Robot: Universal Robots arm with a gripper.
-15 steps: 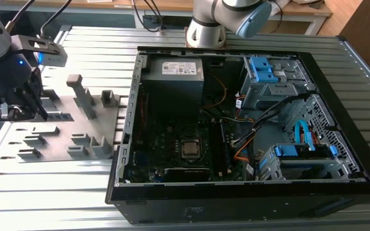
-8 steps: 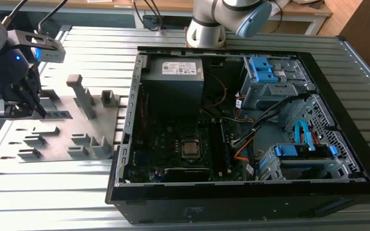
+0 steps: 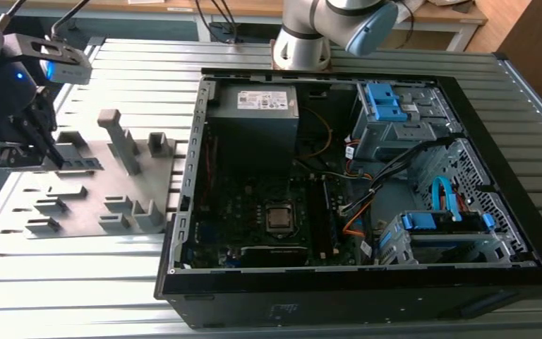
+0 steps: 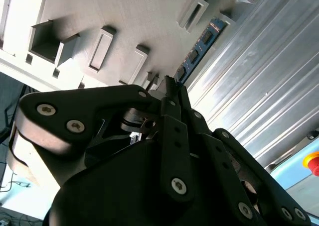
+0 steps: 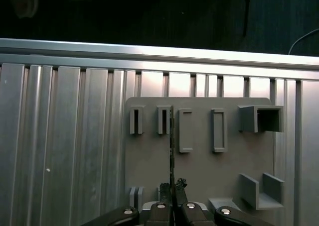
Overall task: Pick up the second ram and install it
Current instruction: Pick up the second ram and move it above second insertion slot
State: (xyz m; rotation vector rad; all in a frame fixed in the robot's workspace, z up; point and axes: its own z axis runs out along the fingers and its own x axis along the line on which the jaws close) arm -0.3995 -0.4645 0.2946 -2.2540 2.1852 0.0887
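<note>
Watching the exterior view, I have the pincer clamped on the second ram at the grey fixture plate on the bench, at nine o'clock from the open computer case.

One robot arm stands at the far edge of one slatted worktop and carries one gripper. One grey fixture plate lies toward the exterior view's left, and one open computer case toward its right. One memory stick, the second ram, sits at the plate.

In the first wrist view the plate shows four slotted holders in one row, one open box and one angled bracket.

Inside the case are one power supply, one processor socket and two blue drive fittings, one far and one near. One red button shows in the second wrist view.
</note>
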